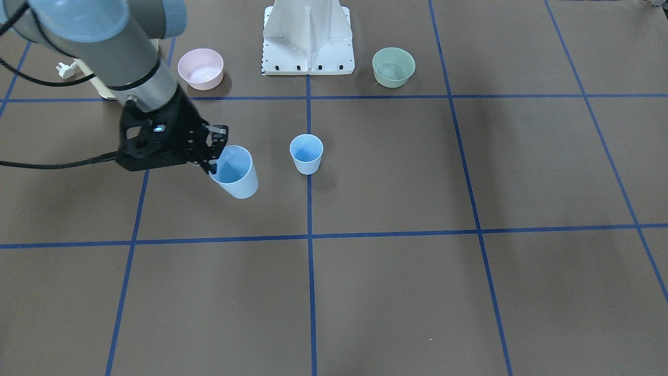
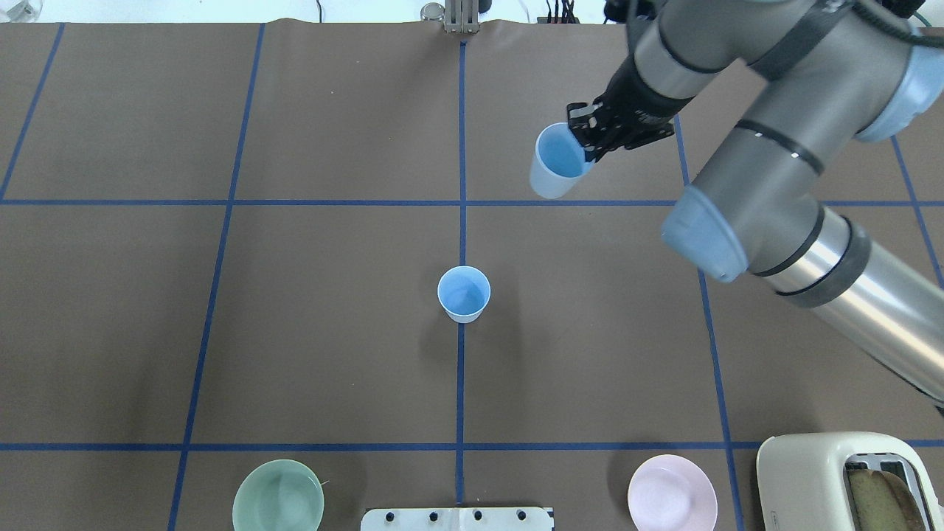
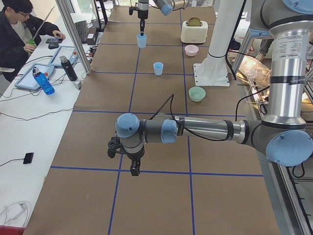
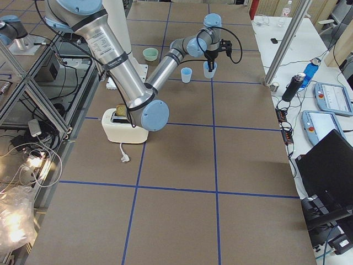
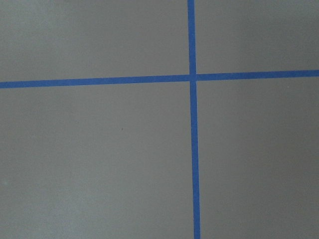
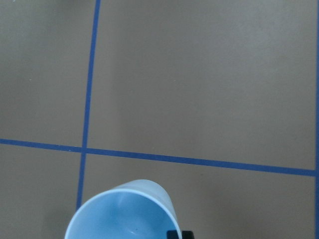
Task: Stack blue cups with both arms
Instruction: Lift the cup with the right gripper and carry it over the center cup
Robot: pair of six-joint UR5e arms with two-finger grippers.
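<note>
Nearest the right wrist camera is the held cup (image 6: 122, 214), mouth up, with its rim, bright blue inside and part of its outer wall in view. The right gripper (image 1: 214, 152) pinches its rim: one finger reaches inside the mouth and the other presses on the outer wall, so the jaws are clamped on the cup. It hangs slightly tilted and looks lifted off the table (image 1: 417, 287), on the far side of a cross line from the robot. The right arm (image 2: 774, 169) stretches out over the table to it.

The free cup (image 1: 306, 154) stands upright on the centre blue line, apart from the held cup and closer to the pedestal (image 1: 308, 36).

The left arm (image 3: 195, 129) reaches over the table's other end, well apart from both cups. The left gripper (image 3: 133, 170) points down well above a tape line; I cannot tell whether it is clenched or released. Its wrist camera sees only brown table and crossing tape.

The pink bowl (image 1: 201, 68) and green bowl (image 1: 393, 67) flank the pedestal. The toaster (image 2: 848, 479) sits beside the pink bowl.
</note>
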